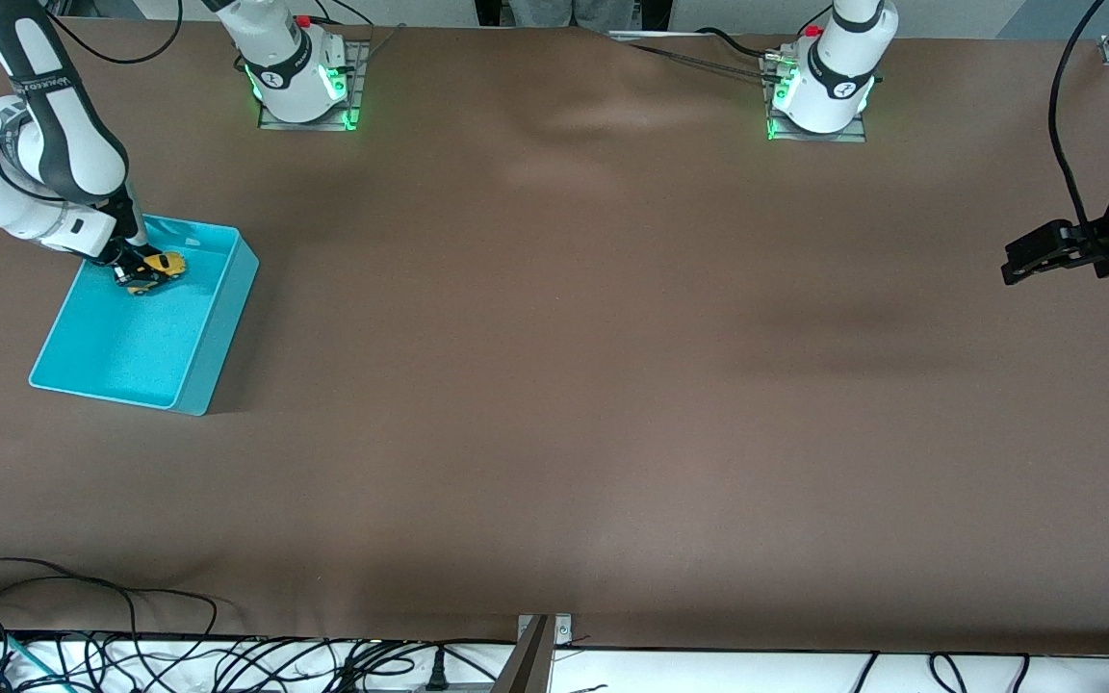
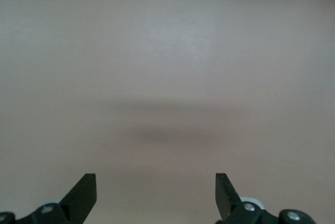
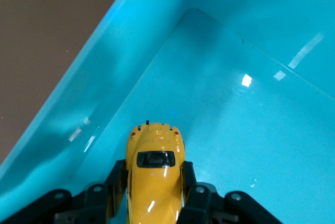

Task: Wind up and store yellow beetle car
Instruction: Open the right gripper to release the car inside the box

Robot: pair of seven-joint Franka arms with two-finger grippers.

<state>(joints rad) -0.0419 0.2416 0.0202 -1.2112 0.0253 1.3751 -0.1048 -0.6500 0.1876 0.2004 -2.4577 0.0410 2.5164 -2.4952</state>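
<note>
The yellow beetle car [image 1: 158,269] [image 3: 155,174] is tiny, rounded, with a dark window. My right gripper [image 1: 136,270] [image 3: 153,179] is shut on its sides and holds it inside the turquoise bin [image 1: 213,318] [image 3: 78,103], low over the bin's floor near a corner at the end nearer the robot bases. Whether the wheels touch the floor I cannot tell. My left gripper [image 1: 1015,262] [image 2: 156,195] hangs open and empty over bare table at the left arm's end, where that arm waits.
The bin stands at the right arm's end of the brown table [image 1: 554,385]. Cables [image 1: 131,654] lie along the table edge nearest the front camera. Both arm bases [image 1: 299,72] [image 1: 819,82] stand along the edge farthest from it.
</note>
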